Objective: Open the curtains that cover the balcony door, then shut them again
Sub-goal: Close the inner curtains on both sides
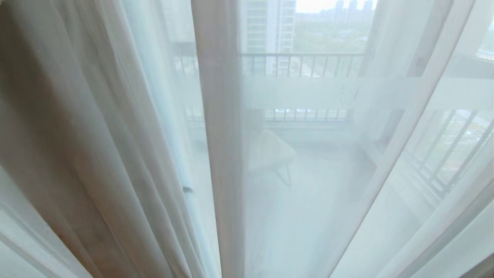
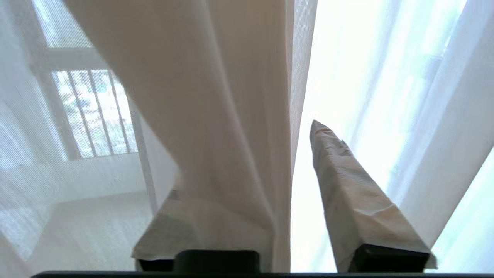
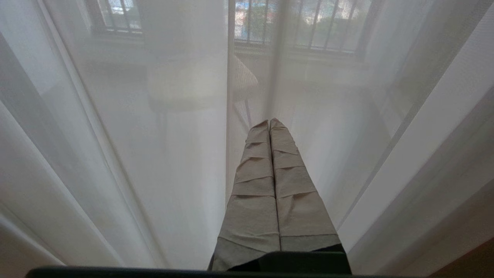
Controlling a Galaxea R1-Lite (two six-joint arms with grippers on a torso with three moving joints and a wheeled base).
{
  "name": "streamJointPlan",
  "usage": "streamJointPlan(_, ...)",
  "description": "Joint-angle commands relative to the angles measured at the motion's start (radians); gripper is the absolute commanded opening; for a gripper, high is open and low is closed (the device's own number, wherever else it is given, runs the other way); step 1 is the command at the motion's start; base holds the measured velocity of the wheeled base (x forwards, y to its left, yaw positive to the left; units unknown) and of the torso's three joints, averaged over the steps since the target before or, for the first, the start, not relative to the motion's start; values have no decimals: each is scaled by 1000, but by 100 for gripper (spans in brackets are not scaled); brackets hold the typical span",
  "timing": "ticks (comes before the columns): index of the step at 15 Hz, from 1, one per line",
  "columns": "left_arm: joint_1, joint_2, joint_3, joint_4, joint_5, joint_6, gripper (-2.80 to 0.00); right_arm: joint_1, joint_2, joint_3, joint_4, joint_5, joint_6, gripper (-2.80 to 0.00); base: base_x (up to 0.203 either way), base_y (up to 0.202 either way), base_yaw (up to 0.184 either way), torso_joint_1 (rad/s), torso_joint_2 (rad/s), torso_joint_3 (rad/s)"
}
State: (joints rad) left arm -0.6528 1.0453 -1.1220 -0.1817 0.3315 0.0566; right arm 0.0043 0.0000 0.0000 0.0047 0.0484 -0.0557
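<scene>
looking down from the head view, i see the curtains (image 1: 115, 154) filling nearly everything: white sheers hang in long folds across the whole width, with a hemmed edge running down the middle. neither arm shows in this view. through the fabric i can make out a balcony railing (image 1: 301, 63), a pale chair (image 1: 270, 152) on the balcony floor and tall buildings (image 1: 266, 25) beyond. i cannot pick out the balcony door's frame clearly behind the sheers.

in the left wrist view, the left gripper (image 2: 247, 158) stands with its jaws apart. a thick beige fold of the curtains hangs down between the two taped fingers (image 2: 347, 185), lying against and partly over the finger on one side, while the other finger stands clear of it. i think the fold rests loosely there rather than being pinched, though the draped cloth hides the contact. thin sheer fabric lies beyond on both sides of the fold.

in the right wrist view, the right gripper (image 3: 269, 122) has its taped fingers pressed together with nothing between them. it points at the sheer panel, close to a vertical hem, and i cannot tell if the tips touch it.
</scene>
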Motion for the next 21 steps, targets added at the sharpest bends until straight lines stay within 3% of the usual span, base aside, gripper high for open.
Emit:
streamJointPlan(1, 1, -45, 36, 10, 3, 0, 0, 0, 0, 0, 0, 1, -1, -280, 0, 0, 0, 0, 0, 0)
streamJointPlan(8, 1, -232, 212, 12, 2, -4, 0, 0, 0, 0, 0, 1, -1, -280, 0, 0, 0, 0, 0, 0)
streamJointPlan(10, 2, -309, 266, 32, 32, -3, 0, 0, 0, 0, 0, 1, -1, -280, 0, 0, 0, 0, 0, 0)
streamJointPlan(21, 32, -763, 360, 451, 58, -3, 0, 0, 0, 0, 0, 1, -1, -280, 0, 0, 0, 0, 0, 0)
